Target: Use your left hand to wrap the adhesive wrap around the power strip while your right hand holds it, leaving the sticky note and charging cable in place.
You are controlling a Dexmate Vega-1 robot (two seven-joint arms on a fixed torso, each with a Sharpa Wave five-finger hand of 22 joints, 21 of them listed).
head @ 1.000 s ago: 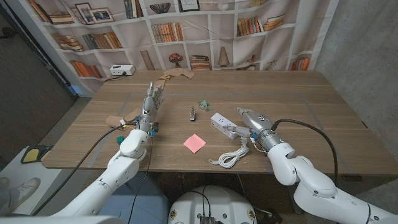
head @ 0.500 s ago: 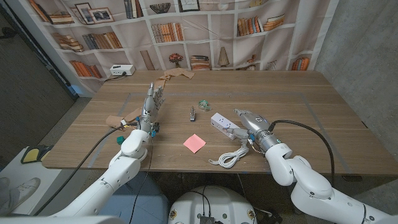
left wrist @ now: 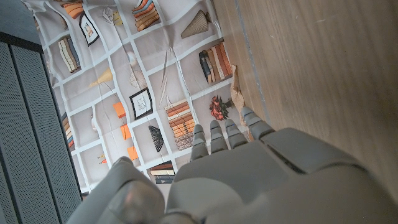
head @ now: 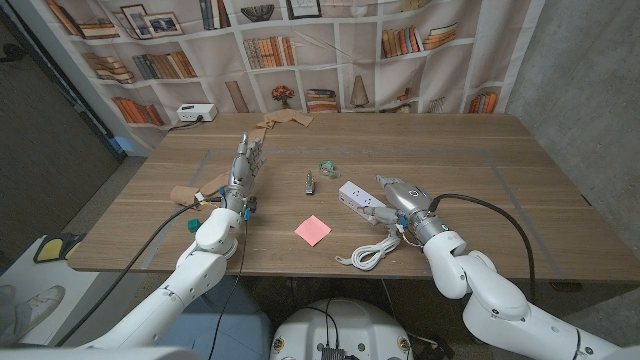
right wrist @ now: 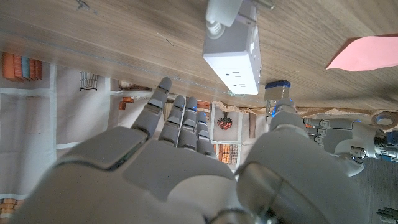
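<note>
The broad wooden table [head: 520, 190] stretches out in front of the robot with a bookshelf-printed curtain [head: 330, 50] hanging behind its far edge. The robot's right hand [head: 397, 192] sits right of centre, fingers apart and gripping nothing, just beside the right end of the white rectangular plastic power strip [head: 357, 200]; from the wrist view the fingers reach out alongside the strip without wrapping it. The robot's left hand [head: 243, 165] stands well off to the left with its fingers straight and together-ish, pointing toward the far side, empty as far as I can see. A white coiled charging cable [head: 368, 253] lies near the front edge, running up toward the strip's right end. The square pink sticky note [head: 312, 229] lies just left of the cable, near the strip. A small roll I take for the clear adhesive wrap [head: 328, 167] sits beyond the strip, toward the far side, and a small dark metal object [head: 310, 182] lies between it and the note; I can't make out what that is. My worry: when the right hand closes on the strip it could drag the attached cable, and the left hand crossing over for the roll could sweep the note or knock that little dark piece.
</note>
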